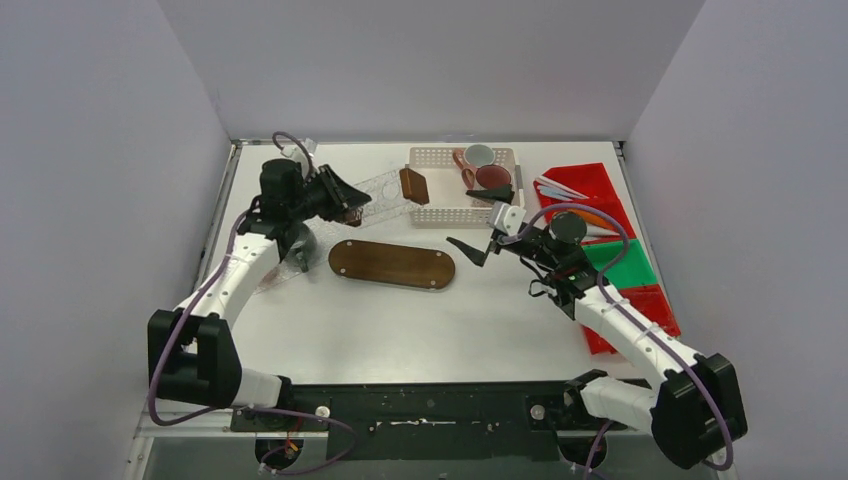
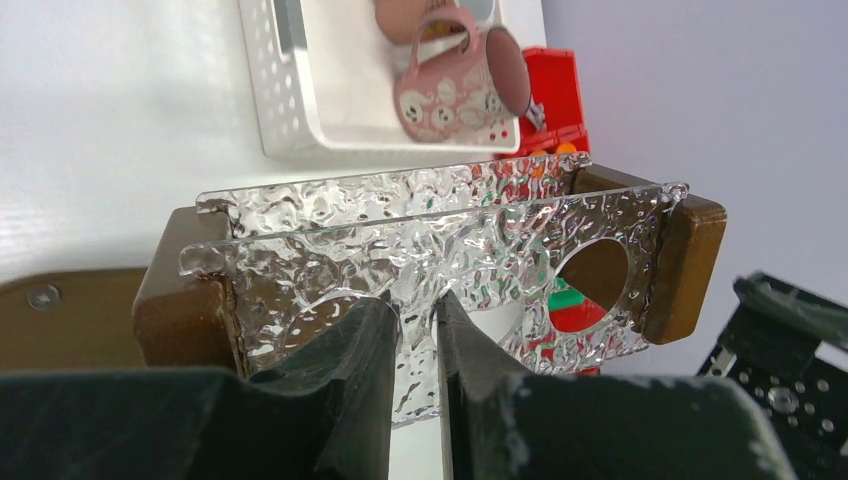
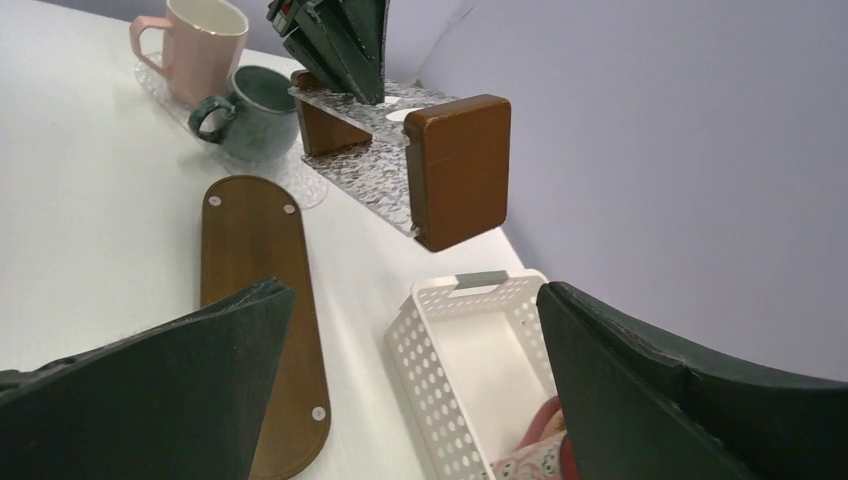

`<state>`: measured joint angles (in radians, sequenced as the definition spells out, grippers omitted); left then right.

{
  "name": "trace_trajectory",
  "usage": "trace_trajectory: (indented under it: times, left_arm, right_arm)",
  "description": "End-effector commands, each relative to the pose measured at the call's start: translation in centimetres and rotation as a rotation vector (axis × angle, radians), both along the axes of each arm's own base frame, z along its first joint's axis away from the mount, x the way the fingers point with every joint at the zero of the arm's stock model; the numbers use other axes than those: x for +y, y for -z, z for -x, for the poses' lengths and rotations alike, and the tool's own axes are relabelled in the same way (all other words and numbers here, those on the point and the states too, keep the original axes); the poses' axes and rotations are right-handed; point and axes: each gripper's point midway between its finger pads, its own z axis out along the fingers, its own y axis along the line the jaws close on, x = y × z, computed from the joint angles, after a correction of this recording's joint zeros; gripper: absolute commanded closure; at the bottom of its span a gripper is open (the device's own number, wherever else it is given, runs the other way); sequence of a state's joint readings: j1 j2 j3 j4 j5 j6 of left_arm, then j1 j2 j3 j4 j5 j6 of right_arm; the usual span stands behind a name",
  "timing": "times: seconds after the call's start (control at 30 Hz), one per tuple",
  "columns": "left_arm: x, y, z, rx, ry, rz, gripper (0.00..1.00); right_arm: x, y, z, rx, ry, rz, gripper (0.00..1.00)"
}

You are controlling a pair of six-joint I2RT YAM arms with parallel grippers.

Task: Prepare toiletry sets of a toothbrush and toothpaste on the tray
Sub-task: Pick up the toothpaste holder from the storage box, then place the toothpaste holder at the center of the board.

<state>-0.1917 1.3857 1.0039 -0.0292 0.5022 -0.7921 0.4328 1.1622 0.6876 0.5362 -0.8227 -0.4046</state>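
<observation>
We see the left claw [image 2: 413,340] pressed together on the top edge of a clear rippled rack [image 2: 470,230], pinching the sheet between its two dark fingers and holding it above the worktop [image 1: 400,330]. The rack has round holes cut in its clear panels and a brown wooden block [image 3: 458,170] at each end. It hangs tilted, with one block reaching towards the white perforated basket [image 1: 440,215] at the back. The right claw [image 3: 415,292] is spread wide with nothing between its fingers, and it hovers just in front of the basket's near wall. Of the toiletry sets, we find the four mugs in two places. The maroon mug [image 1: 492,177], patterned on the outside, and the white mug with the pink handle [image 1: 478,155] are inside the basket. The pinkish-white mug [image 3: 205,50] and the dark green mug [image 3: 255,110] stand upright side by side on a clear textured mat at the left, under the left arm. The oval wooden tray [image 1: 391,263] lies flat near the middle of the worktop with nothing on it. Pale slim pieces lie in the red bins [image 1: 580,170] on the right, beside a green bin [image 1: 625,268]. We cannot tell toothbrush from tube there.
</observation>
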Motion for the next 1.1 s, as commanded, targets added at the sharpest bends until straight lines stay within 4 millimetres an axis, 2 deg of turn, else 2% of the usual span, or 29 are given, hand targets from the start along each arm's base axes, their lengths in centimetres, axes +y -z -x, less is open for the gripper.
trace_trajectory:
  times: [0.0,0.13,0.3,0.37,0.67,0.87,1.07]
  left_arm:
    - [1.7,-7.0,-3.5,-0.177,-0.049,0.022,1.00]
    - [4.8,-7.5,-5.6,-0.160,-0.122,-0.016,1.00]
    - [8.7,-5.9,-7.8,-0.111,-0.206,-0.129,1.00]
    - [11.6,-5.1,-8.5,-0.084,-0.271,-0.168,1.00]
    - [20.5,-1.3,-9.6,0.021,-0.456,-0.362,1.00]
    - [24.5,1.8,-9.8,0.101,-0.513,-0.432,1.00]
    - [27.0,5.4,-10.4,0.183,-0.515,-0.455,1.00]
  right_arm:
    - [-1.6,-3.7,0.9,-0.085,0.074,-0.036,0.00]
    - [-2.9,-5.1,2.2,-0.093,0.119,-0.039,0.00]
    - [-5.3,-5.4,3.1,-0.075,0.225,-0.023,0.00]
    - [-6.2,-5.2,3.5,-0.074,0.264,-0.015,0.00]
    - [-10.3,-3.0,3.8,-0.067,0.474,-0.016,0.00]
    - [-12.1,-1.4,3.4,-0.079,0.577,-0.036,0.00]
    - [-12.4,-0.3,3.1,-0.075,0.598,-0.050,0.00]
